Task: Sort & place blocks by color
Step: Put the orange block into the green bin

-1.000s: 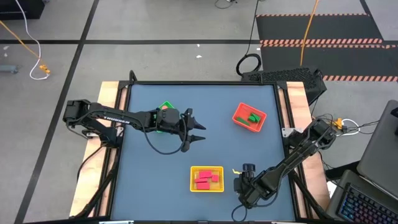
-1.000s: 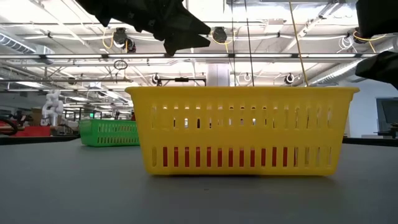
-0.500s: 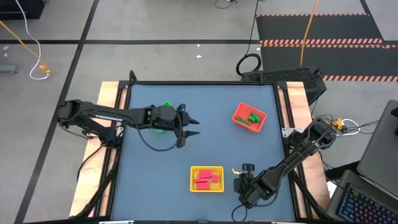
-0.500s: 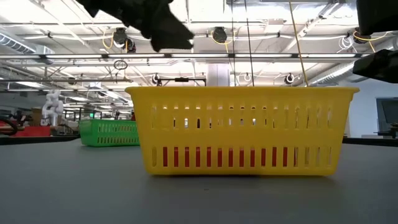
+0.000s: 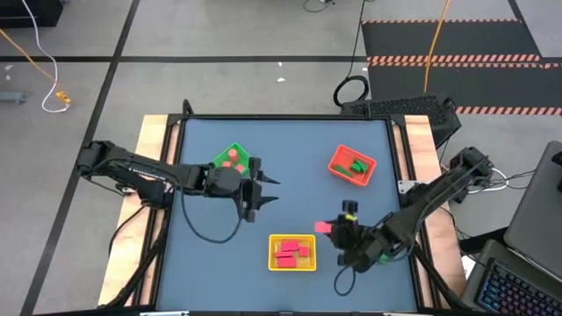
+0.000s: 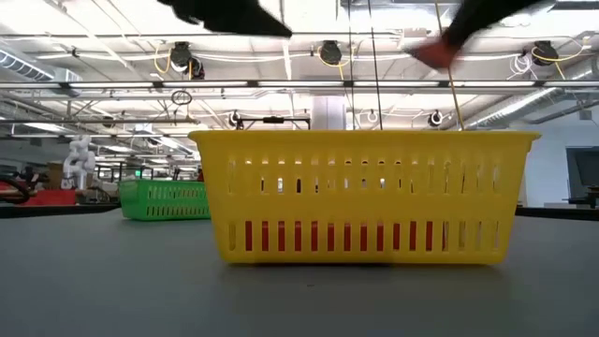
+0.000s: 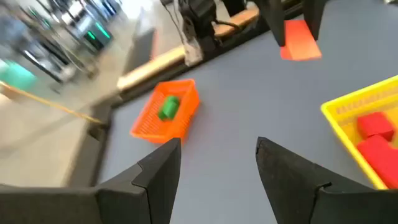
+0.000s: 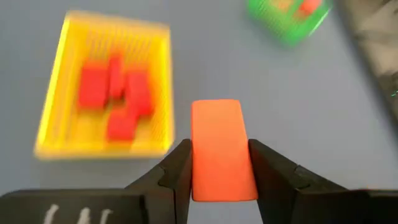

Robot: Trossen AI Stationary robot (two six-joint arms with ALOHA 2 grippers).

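Pinching a smooth rectangular salmon block [image 8: 222, 151], right gripper [image 8: 219, 163]; left gripper [image 7: 217, 163] gapes empty.

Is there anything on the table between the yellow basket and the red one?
Nothing on the table itself: in the high view, bare blue surface separates the yellow basket from the red basket. The right pincer hangs nearby, holding a salmon block.

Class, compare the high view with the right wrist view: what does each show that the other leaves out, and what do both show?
Only the high view shows the red basket with green blocks, the left pincer open and empty beside the green basket, and the table's wooden edges.

Only the right wrist view shows plainly how the right pincer clamps the salmon block between its two fingers.

Both show the yellow basket with red blocks, the green basket, and the held salmon block.
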